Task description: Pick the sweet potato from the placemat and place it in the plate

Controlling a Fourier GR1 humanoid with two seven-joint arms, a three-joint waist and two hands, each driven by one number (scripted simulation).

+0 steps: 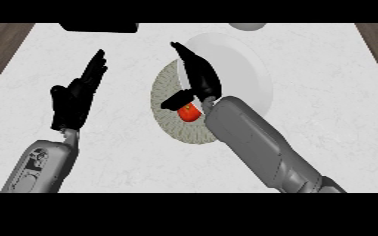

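Observation:
An orange-red sweet potato [190, 113] lies on a round woven placemat [167, 122] at the counter's middle. My right hand [199, 77] hovers right over it, fingers straight and pointing away from me, thumb [176, 101] spread to the left just beside the sweet potato. The hand hides part of the sweet potato, and no finger curls round it. A white plate [247, 72] sits directly right of and behind the placemat, partly under the hand. My left hand [74, 100] rests open at the left, fingers up.
A black object [100, 27] stands at the counter's far edge, left of centre. A pale rounded object [247, 26] shows at the far edge behind the plate. Brown floor shows past the counter's left and right edges.

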